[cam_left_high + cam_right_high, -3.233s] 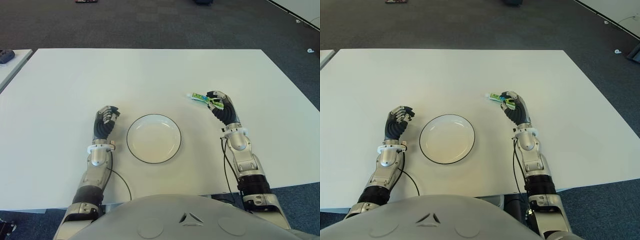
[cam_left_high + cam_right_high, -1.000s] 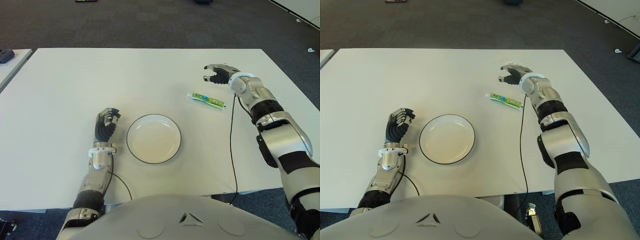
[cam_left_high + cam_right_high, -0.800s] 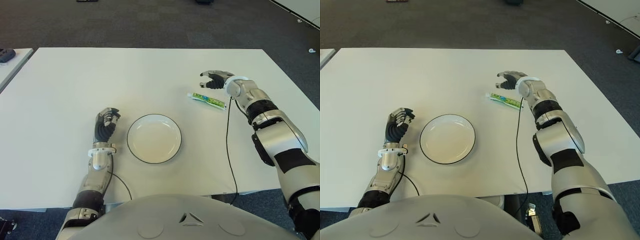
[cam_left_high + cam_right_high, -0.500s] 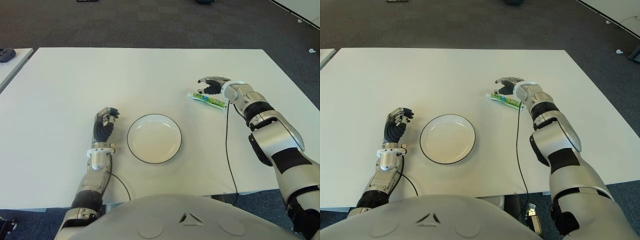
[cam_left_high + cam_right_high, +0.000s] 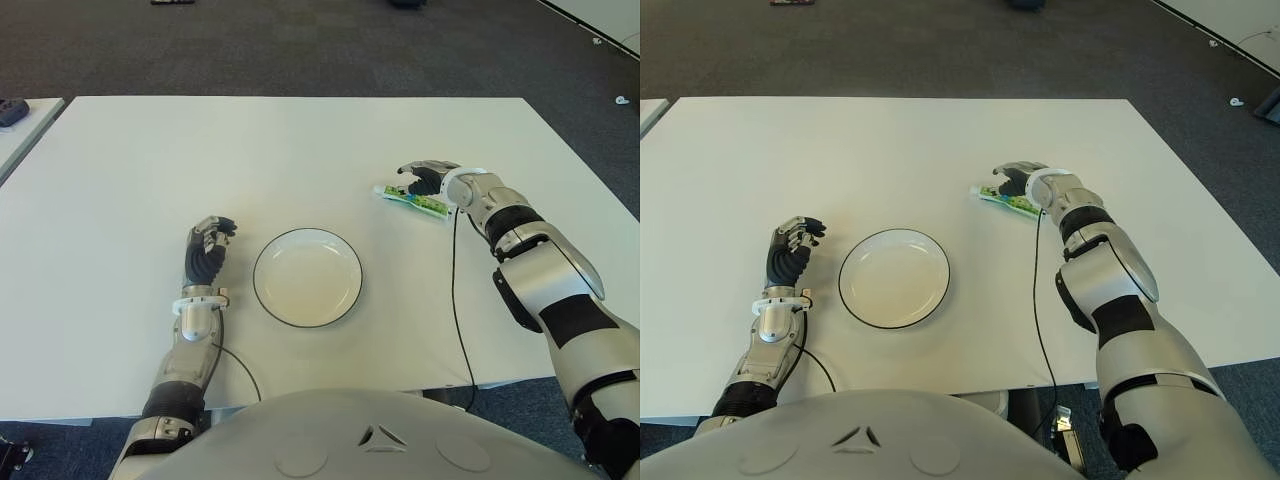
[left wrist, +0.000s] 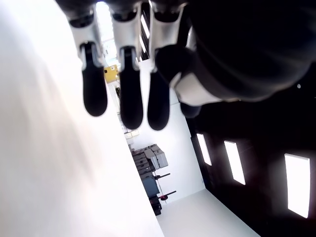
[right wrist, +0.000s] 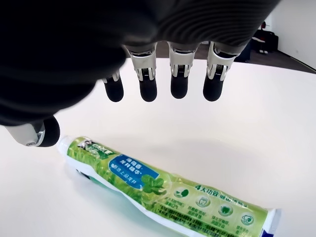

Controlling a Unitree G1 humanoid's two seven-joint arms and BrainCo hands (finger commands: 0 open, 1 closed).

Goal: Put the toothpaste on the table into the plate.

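Eye views: right hand (image 5: 425, 178) has dropped from above onto the toothpaste tube (image 5: 412, 199), which lies unmoved on the worktop (image 5: 300, 150), right of the empty plate (image 5: 307, 277); grasp looks imminent. Left hand (image 5: 206, 250) curled, idle left of plate. Right wrist view: fingers (image 7: 178, 85) spread over tube, not touching; green label's print partly readable.

A smooth, matt white tabletop (image 5: 300, 150) carries a round white plate (image 5: 307, 277) with a thin dark rim and a faintly glossy glaze. A green and white plastic toothpaste tube (image 7: 163, 187) has a shiny printed skin. The right hand (image 7: 163, 79) has silvery metal finger segments and matt black rubbery tips. The floor is dark, rough carpet (image 5: 300, 40).
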